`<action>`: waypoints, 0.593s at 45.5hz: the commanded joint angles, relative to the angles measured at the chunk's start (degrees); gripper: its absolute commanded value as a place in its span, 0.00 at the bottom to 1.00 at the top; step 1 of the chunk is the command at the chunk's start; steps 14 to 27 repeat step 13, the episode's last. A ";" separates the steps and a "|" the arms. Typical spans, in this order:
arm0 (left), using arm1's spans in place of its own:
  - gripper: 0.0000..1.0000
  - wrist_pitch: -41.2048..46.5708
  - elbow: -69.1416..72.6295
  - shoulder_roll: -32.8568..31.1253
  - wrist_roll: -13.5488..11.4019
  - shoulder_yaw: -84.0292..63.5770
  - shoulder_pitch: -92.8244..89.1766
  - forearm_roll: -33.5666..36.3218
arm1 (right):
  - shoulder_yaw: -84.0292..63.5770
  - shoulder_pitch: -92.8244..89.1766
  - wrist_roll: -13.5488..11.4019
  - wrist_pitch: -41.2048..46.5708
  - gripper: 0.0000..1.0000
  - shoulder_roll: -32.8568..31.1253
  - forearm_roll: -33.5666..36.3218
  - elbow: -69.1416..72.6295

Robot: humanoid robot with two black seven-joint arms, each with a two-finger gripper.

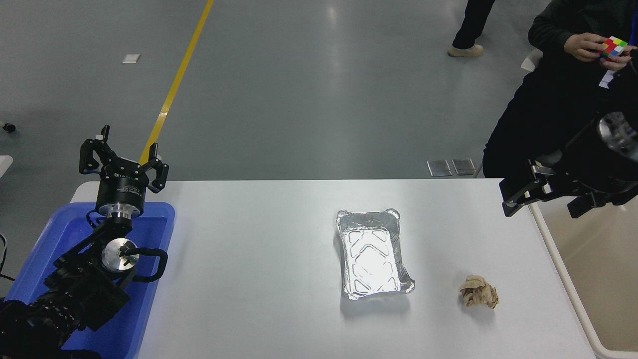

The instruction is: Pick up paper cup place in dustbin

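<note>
At the far right edge of the white tabletop [259, 279], the right gripper [546, 192] hangs over the rim of the dustbin [563, 271]. Its black fingers [518, 194] are spread apart and there is nothing between them. The paper cup cannot be seen anywhere. The dustbin is a big cream-beige box that stands just beside the tabletop on the right, and only part of its inside shows.

On the other side, the left gripper [122, 164] sits parked above the blue bin [159, 234] at the near left corner. Its fingers are spread wide too, and it holds nothing.

A shiny foil tray [371, 254] lies flat near the middle of the tabletop. A crumpled brown paper ball [478, 291] rests to the right of the tray, well apart from it and closer to the dustbin.

Past the far right corner, a person in dark clothes [543, 99] sits and holds a colourful puzzle cube [613, 47] in both hands. A yellow line [174, 85] runs across the grey floor behind the tabletop.
</note>
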 commanded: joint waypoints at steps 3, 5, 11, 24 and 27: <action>0.99 0.01 0.00 0.00 0.00 -0.01 0.02 0.03 | 2.90 2.29 1.07 -0.01 1.00 5.98 3.11 1.69; 0.99 0.01 0.00 0.00 0.00 -0.01 0.02 -0.06 | 3.69 2.37 1.25 -0.01 1.00 6.60 3.64 1.69; 0.99 0.01 0.00 0.00 0.00 0.08 0.02 -0.06 | 5.54 2.72 1.60 -0.01 1.00 8.89 5.13 1.60; 0.99 0.01 0.00 0.00 0.00 0.08 0.02 -0.06 | 5.89 2.72 1.95 -0.01 1.00 9.24 5.22 1.60; 0.99 0.01 0.00 0.00 0.00 0.08 0.02 -0.06 | 5.89 2.72 1.95 -0.01 1.00 9.24 5.22 1.60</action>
